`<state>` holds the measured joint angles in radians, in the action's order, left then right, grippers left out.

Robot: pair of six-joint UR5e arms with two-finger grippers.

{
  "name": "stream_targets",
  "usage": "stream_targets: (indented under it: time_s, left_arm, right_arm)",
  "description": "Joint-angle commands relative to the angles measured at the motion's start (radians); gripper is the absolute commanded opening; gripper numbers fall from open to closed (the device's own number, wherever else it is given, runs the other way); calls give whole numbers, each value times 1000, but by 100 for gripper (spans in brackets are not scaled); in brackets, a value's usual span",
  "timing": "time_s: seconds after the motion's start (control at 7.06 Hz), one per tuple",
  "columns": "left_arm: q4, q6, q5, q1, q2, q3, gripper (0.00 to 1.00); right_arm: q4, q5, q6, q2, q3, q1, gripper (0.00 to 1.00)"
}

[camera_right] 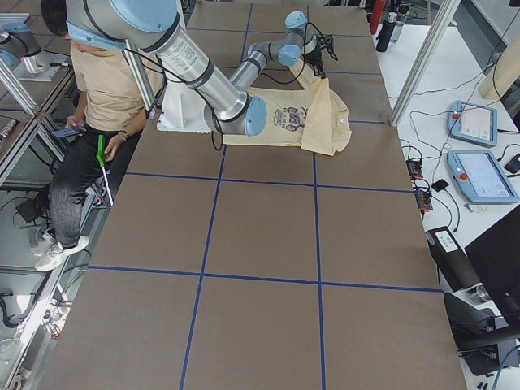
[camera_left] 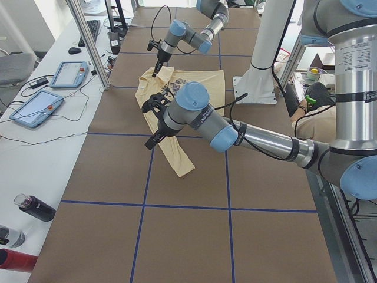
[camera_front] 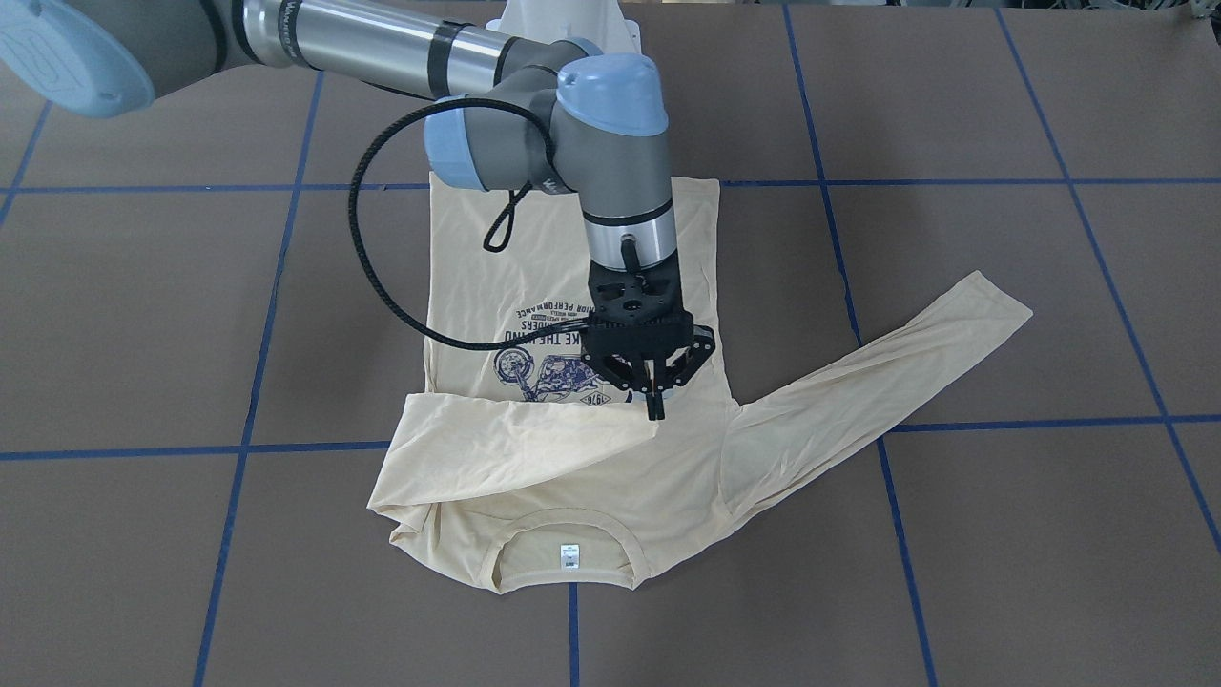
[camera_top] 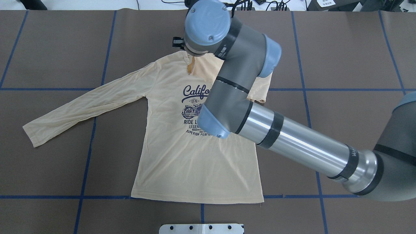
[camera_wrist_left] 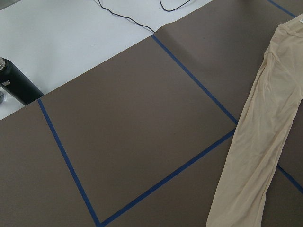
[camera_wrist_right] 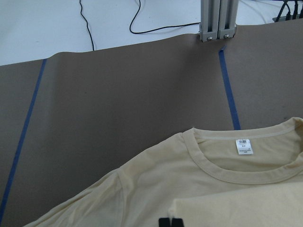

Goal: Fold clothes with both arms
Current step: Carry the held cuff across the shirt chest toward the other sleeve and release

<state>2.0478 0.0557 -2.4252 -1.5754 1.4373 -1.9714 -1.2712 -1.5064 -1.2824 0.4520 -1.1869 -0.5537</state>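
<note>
The cream long-sleeved T-shirt (camera_front: 534, 277) lies flat, print up, on the brown table (camera_front: 1002, 534), with its neck tag (camera_front: 569, 555) at the collar. Its one sleeve is folded across the chest. My right gripper (camera_front: 654, 412) stands over the print, shut on that sleeve's cuff end; its closed fingertips (camera_wrist_right: 170, 222) show at the fabric edge in the right wrist view. The other sleeve (camera_front: 887, 382) lies stretched out sideways. My left gripper (camera_left: 154, 122) hangs raised beyond that sleeve (camera_wrist_left: 258, 142). It shows only in the exterior left view, empty, and I cannot tell whether it is open or shut.
Blue tape lines (camera_front: 1030, 420) grid the table. A black bottle (camera_wrist_left: 16, 85) stands off the table's edge. An aluminium post (camera_wrist_right: 217, 21) stands beyond the collar. Tablets (camera_left: 70, 73) lie on the side bench. A seated person (camera_right: 97, 89) is beside the robot's base.
</note>
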Motion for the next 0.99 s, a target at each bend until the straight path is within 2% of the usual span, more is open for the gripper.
stream_targets:
  time_s: [0.0,0.28,0.42,0.57,0.85]
  left_arm:
    - [0,-1,0,0,0,0,100]
    - [0,0,0,0,0,2,100]
    - [0,-1,0,0,0,2,100]
    - [0,1,0,0,0,2,100]
    - [0,-1,0,2,0,3,100]
  right_arm:
    - [16,64,-18,-67,84,69,0]
    - [32,66,-20,-133,189,72,0]
    - [39,66,-37,-133,197,72,25]
    - [36,74,-63,-131,205,72,98]
    - [3,71,-83,-165,208,58,100]
